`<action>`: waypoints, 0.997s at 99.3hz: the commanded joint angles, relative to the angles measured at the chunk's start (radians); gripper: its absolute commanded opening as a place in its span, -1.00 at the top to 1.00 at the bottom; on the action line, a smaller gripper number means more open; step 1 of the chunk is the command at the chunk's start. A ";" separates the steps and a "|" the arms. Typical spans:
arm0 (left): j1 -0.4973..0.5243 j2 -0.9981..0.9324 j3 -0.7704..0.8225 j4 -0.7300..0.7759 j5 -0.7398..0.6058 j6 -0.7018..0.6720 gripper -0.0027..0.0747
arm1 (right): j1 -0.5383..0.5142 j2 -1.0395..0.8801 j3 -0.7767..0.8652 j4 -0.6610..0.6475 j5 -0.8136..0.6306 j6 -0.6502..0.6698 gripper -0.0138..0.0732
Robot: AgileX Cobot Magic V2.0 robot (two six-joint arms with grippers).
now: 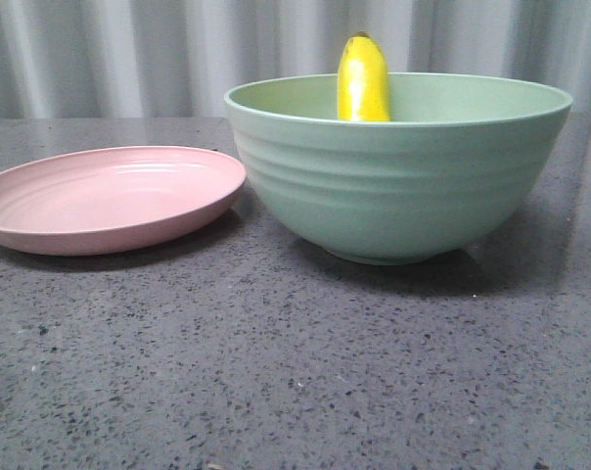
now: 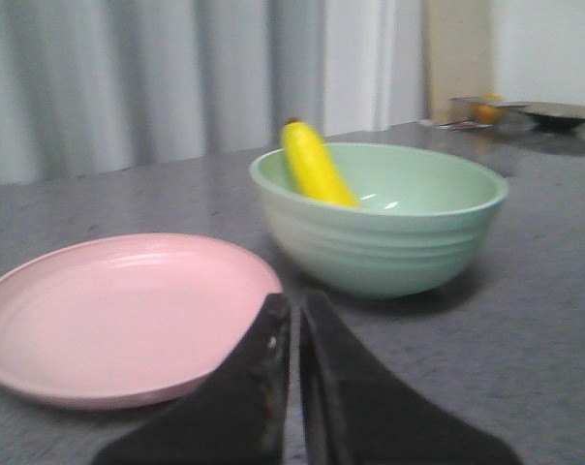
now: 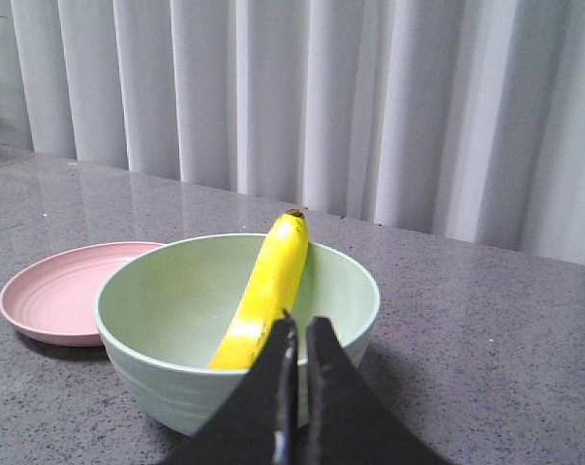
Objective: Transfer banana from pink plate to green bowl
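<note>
Two pincers, both closed on nothing: the left gripper (image 2: 294,329) hangs just short of the pink plate (image 2: 118,315), the right gripper (image 3: 296,354) near the green bowl's (image 3: 167,387) rim. Beyond the right one, the banana (image 3: 263,295) leans inside the bowl, dark tip up. Speckled dark grey table (image 1: 295,372); pale pleated curtain (image 3: 370,107) behind.

No readable text, label, brand or number appears on anything.
</note>
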 commanded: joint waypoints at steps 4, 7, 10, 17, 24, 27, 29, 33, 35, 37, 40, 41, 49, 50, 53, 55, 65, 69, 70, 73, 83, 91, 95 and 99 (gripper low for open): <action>0.173 0.009 0.018 0.001 -0.084 -0.002 0.98 | 0.000 0.012 -0.023 0.010 -0.062 -0.011 0.84; 0.229 0.009 0.027 0.001 -0.084 -0.002 0.98 | 0.000 0.012 -0.023 0.010 -0.062 -0.011 0.84; 0.271 0.009 0.034 0.001 -0.084 -0.002 0.98 | 0.000 0.012 -0.023 0.010 -0.062 -0.011 0.84; 0.371 0.009 0.052 0.001 -0.084 -0.002 0.98 | 0.000 0.012 -0.023 0.010 -0.062 -0.011 0.84; 0.457 0.006 0.072 0.001 -0.084 -0.002 0.98 | 0.000 0.012 -0.023 0.010 -0.062 -0.011 0.84; 0.485 0.001 0.085 0.001 -0.084 -0.002 0.98 | 0.000 0.012 -0.023 0.010 -0.062 -0.011 0.84; 0.504 -0.006 0.091 0.001 -0.084 -0.002 0.98 | 0.000 0.012 -0.023 0.010 -0.062 -0.011 0.84; 0.537 -0.025 0.110 0.001 -0.084 -0.002 0.98 | 0.000 0.012 -0.023 0.010 -0.062 -0.011 0.84; 0.552 -0.037 0.121 0.001 -0.084 -0.002 0.98 | 0.000 0.012 -0.023 0.010 -0.062 -0.011 0.84; 0.562 -0.046 0.132 0.001 -0.084 -0.002 0.98 | 0.000 0.012 -0.023 0.010 -0.062 -0.011 0.84; 0.583 -0.068 0.148 0.001 -0.084 -0.002 0.98 | 0.000 0.012 -0.023 0.010 -0.062 -0.011 0.84; 0.587 -0.073 0.148 0.001 -0.079 -0.002 0.98 | 0.000 0.012 -0.023 0.010 -0.062 -0.011 0.84; 0.631 -0.116 0.145 0.001 0.030 -0.002 0.98 | 0.000 0.012 -0.023 0.010 -0.062 -0.011 0.84; 0.634 -0.118 0.145 0.001 0.036 -0.002 0.98 | 0.000 0.012 -0.023 0.010 -0.062 -0.011 0.84; 0.644 -0.127 0.147 0.001 0.081 -0.002 0.98 | 0.000 0.012 -0.023 0.010 -0.062 -0.011 0.84; 0.650 -0.135 0.147 0.001 0.106 -0.002 0.98 | 0.000 0.012 -0.023 0.010 -0.062 -0.011 0.84; 0.661 -0.165 0.147 -0.006 0.170 -0.006 0.98 | 0.000 0.012 -0.023 0.010 -0.062 -0.011 0.84; 0.661 -0.165 0.147 -0.006 0.170 -0.006 0.98 | 0.000 0.012 -0.023 0.010 -0.062 -0.011 0.84; 0.661 -0.165 0.147 -0.006 0.170 -0.006 0.98 | 0.000 0.012 -0.023 0.010 -0.062 -0.011 0.84; 0.661 -0.165 0.147 -0.006 0.170 -0.006 0.98 | 0.000 0.012 -0.023 0.010 -0.062 -0.011 0.84; 0.661 -0.165 0.147 -0.006 0.170 -0.006 0.98 | 0.000 0.012 -0.023 0.010 -0.062 -0.011 0.84; 0.661 -0.165 0.147 -0.006 0.170 -0.006 0.98 | 0.000 0.012 -0.023 0.010 -0.062 -0.011 0.84; 0.661 -0.165 0.147 -0.006 0.170 -0.006 0.98 | 0.000 0.012 -0.023 0.010 -0.062 -0.011 0.84; 0.661 -0.165 0.147 -0.006 0.170 -0.006 0.98 | 0.000 0.012 -0.023 0.010 -0.062 -0.011 0.84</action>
